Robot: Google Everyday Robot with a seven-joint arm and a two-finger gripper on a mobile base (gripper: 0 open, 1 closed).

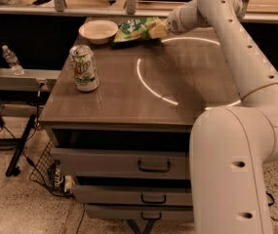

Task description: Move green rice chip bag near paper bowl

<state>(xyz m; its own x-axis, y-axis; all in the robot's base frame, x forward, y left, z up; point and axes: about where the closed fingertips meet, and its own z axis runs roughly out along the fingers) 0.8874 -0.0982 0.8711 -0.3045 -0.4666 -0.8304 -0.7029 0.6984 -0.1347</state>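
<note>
The green rice chip bag (137, 29) is at the far end of the brown table, with my gripper at its right edge. My gripper (157, 31) is opening at that edge; the bag's left end hangs close to the tabletop. The off-white paper bowl (98, 31) stands at the far left of the table, just left of the bag, a small gap between them. My white arm reaches in from the right, over the far right part of the table.
A green-and-white soda can (84, 68) stands upright near the table's left edge (55, 99). Drawers are below the front edge. A water bottle (11, 60) sits on a low shelf to the left. A railing runs behind the table.
</note>
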